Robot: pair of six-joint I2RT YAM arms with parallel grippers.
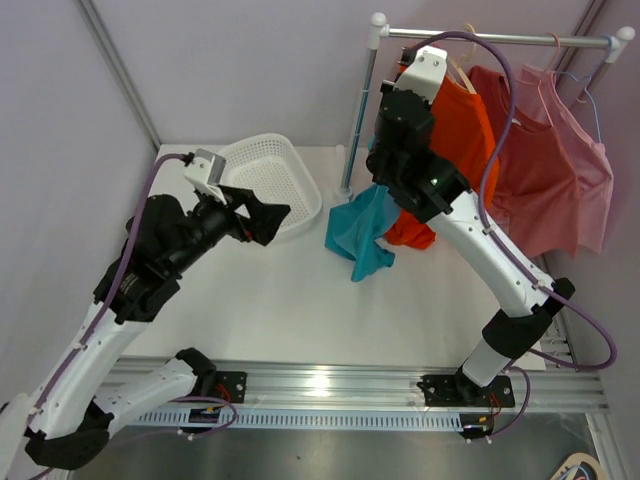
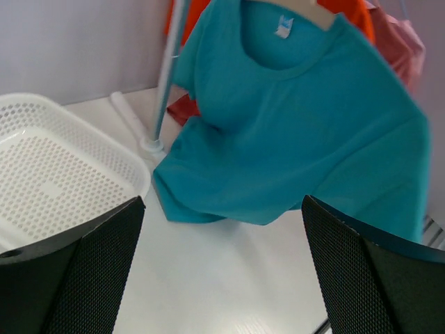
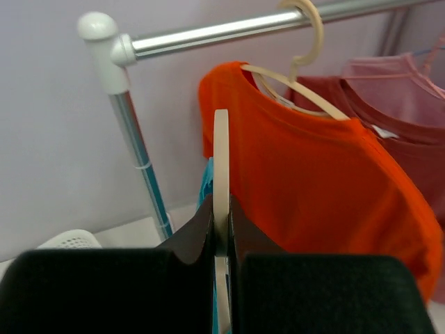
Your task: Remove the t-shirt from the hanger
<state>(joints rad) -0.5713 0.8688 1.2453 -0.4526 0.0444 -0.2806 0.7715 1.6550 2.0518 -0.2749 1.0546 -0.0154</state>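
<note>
Over a white table (image 1: 300,310), the right claw (image 3: 221,229) pinches the hanger (image 3: 221,139), teal t-shirt (image 2: 306,125) hung below it. The left claw (image 2: 222,202) gapes wide, shirt ahead. A lopsided tug may snag the collar.

No readable text in any view. Closest candidates: a small white neck tag (image 2: 283,26) inside the collar of the teal t-shirt (image 2: 299,139), left wrist view, with bluish print too blurred to read. A second pale tag (image 3: 384,131) sits at the collar of the dark red shirt (image 3: 411,147), right wrist view, too small to make out. No brand, number or sign is legible.
</note>
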